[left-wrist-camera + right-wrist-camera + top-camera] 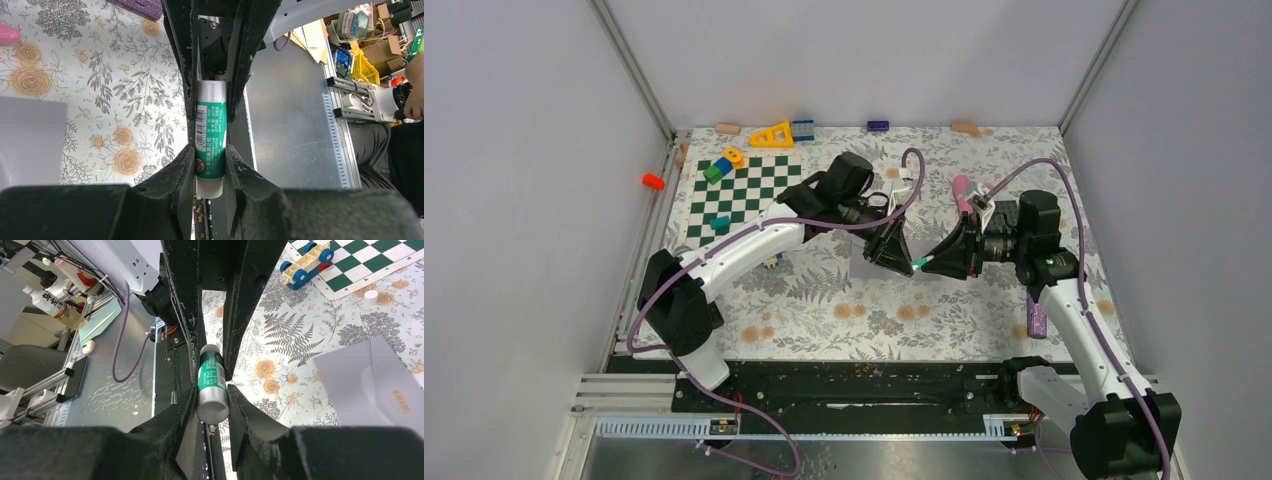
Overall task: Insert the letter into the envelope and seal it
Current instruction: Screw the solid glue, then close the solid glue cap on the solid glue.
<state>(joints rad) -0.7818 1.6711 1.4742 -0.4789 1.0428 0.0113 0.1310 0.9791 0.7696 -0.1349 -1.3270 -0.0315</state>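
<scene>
Glue stick (210,145) hangs between the arms, left jaws and right jaws each clenched on one end, probably to uncap it; the envelope (360,380) lies flat on the tabletop (824,310) beneath.

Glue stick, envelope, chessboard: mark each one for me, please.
glue stick (211,135), left wrist view, on its green label.
envelope (350,385), right wrist view, middle of the visible grey paper.
chessboard (746,197), top view, on its centre squares.
</scene>
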